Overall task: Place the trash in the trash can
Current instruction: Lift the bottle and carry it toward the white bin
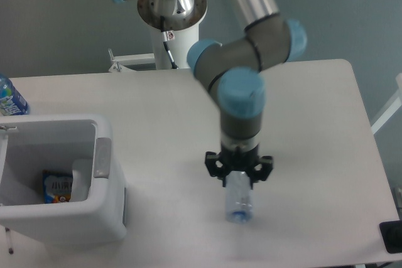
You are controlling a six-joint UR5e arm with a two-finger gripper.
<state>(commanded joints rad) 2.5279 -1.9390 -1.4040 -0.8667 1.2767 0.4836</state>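
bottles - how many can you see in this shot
2. A clear bottle hangs below the gripper over the table's right half; a blue-labelled bottle sits at the left edge. The trash can may hide more.
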